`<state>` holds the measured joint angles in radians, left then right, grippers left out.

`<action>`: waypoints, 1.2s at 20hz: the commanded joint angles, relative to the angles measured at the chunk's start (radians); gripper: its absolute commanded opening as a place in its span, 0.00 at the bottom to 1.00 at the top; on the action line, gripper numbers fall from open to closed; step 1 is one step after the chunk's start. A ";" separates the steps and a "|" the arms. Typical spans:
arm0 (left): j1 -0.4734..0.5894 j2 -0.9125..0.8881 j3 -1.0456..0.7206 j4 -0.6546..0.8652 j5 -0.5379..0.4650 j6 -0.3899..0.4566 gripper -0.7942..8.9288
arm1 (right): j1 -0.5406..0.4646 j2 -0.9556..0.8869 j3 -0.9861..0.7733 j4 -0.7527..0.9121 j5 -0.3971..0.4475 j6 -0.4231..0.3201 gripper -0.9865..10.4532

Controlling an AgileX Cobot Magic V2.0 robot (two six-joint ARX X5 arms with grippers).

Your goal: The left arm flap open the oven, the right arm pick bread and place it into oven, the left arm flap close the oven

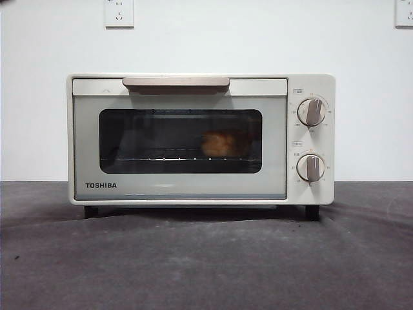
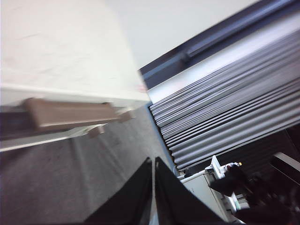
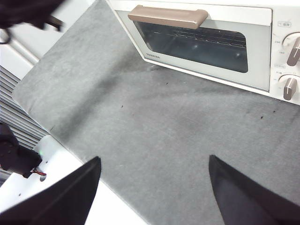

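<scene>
Both arms stand clear: we find the cream-white boxy toaster oven (image 1: 200, 139) closed, small golden-orange bread (image 1: 221, 143) apparently on its rack; left gripper (image 2: 153, 187) pinched together just off the beige bar handle (image 2: 70, 114), right gripper (image 3: 154, 187) spread wide, nearer us.

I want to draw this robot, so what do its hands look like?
Each hand is two plain black jaws. The left gripper has smooth, flat, wedge-shaped jaws narrowing to pointed tips. The right gripper has two broad, dark, triangular jaws with matte surfaces. No markings or stickers show on either hand.

A grey cloth (image 1: 206, 258) covers the table below a white wall (image 1: 258, 39) with two sockets (image 1: 119, 13).
</scene>
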<state>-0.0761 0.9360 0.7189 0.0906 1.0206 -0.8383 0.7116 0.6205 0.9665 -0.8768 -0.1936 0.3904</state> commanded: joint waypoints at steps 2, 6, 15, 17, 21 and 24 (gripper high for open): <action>-0.011 -0.110 0.015 -0.148 0.008 0.108 0.10 | 0.006 0.005 0.017 0.018 0.015 -0.014 0.40; -0.012 -0.247 0.015 -0.471 -0.149 0.354 0.10 | 0.006 0.005 0.017 0.025 0.015 -0.068 0.40; -0.012 -0.453 0.015 -0.640 -0.330 0.562 0.10 | 0.006 0.009 0.017 0.025 0.042 -0.164 0.10; -0.012 -0.467 0.015 -0.641 -0.330 0.562 0.10 | 0.006 0.016 0.017 0.025 0.057 -0.166 0.10; -0.012 -0.486 0.015 -0.641 -0.330 0.562 0.10 | 0.006 0.019 0.017 0.025 0.056 -0.163 0.10; -0.012 -0.490 0.015 -0.641 -0.330 0.562 0.10 | 0.006 0.018 0.017 0.025 0.056 -0.163 0.10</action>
<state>-0.0875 0.4458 0.7189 -0.5575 0.6891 -0.2970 0.7116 0.6353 0.9665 -0.8627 -0.1379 0.2386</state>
